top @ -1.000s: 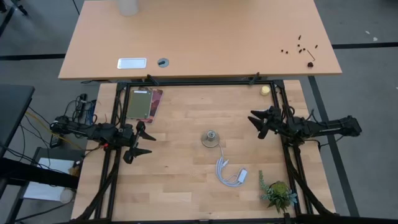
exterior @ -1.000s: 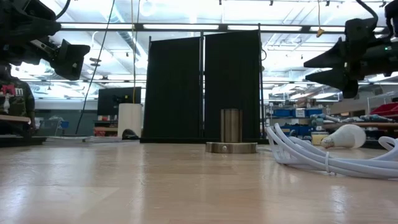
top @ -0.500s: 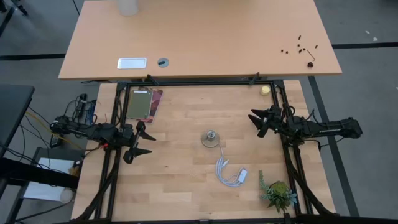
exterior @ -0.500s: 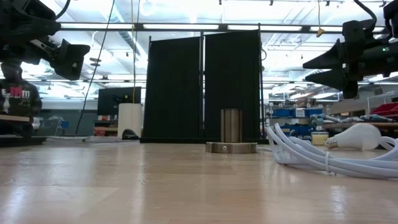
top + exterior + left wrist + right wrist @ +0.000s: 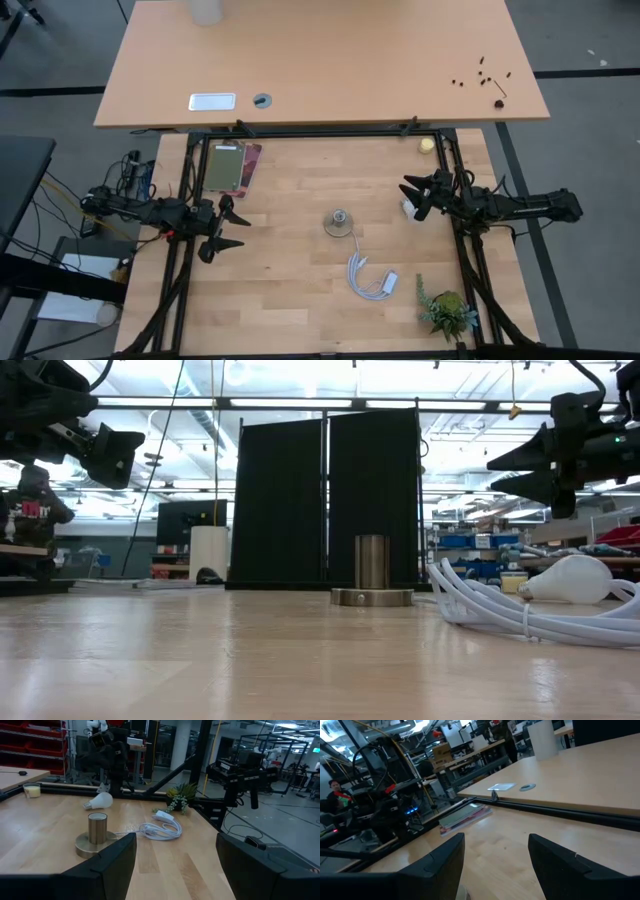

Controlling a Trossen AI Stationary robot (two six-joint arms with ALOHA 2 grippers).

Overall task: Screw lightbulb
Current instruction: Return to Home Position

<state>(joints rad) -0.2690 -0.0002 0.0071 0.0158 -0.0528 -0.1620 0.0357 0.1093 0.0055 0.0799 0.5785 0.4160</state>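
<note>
The lightbulb, frosted white with a grey screw base, lies on its side on the wooden table, just under and beside my right gripper. That gripper is open and hovers above the bulb, touching nothing. The bulb also shows in the low view and in the left wrist view. The round metal socket stands upright at the table's middle. My left gripper is open and empty over the table's left side, pointing toward the socket.
A coiled white cable with plug lies near the socket's near right side. A small potted plant stands at the near right corner, and a flat booklet lies at the far left. A person shows in the room beyond.
The lightbulb has rolled a little on the table. It was hidden under my right gripper in the high view and now shows beside its fingers. In the low view it has turned and looks larger. Both grippers have stayed open.
</note>
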